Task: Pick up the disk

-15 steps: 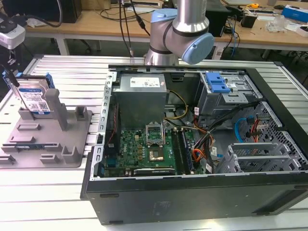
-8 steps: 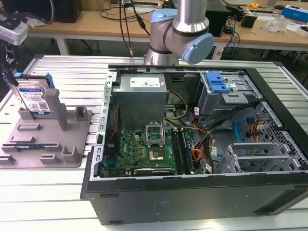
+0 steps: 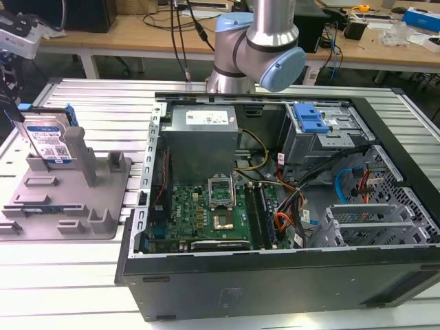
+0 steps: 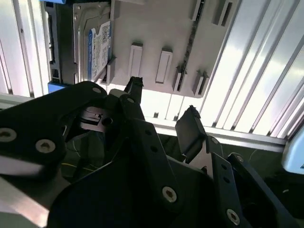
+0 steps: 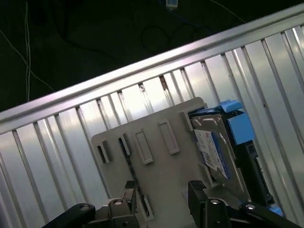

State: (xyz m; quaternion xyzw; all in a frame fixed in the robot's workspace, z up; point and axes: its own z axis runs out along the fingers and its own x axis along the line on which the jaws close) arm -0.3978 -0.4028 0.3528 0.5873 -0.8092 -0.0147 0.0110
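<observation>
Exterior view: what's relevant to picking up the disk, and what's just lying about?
Job: disk, upright in the grey holder; gripper, open and empty, pointed at the holder.
Lying about: computer case, open; motherboard; power supply; blue-latched drive cage.

One disk [image 3: 49,141], one holder [image 3: 69,206], one open computer case [image 3: 275,292].

Exterior view: set high and off the arm [image 3: 261,41], it looks down across the ribbed worktop [image 3: 82,275] from a middle distance. The open computer case [image 3: 275,289] is central and the grey holder [image 3: 103,199] is at the exterior view's left.
First wrist view: looks over the fingers [image 5: 197,190] down at the holder and the worktop's edge, fairly near.
Second wrist view: sits close behind the gripper [image 4: 162,97], looking past it at the same holder.
Shared: all three views take in the holder with the disk [image 3: 48,141] standing in it.
</observation>
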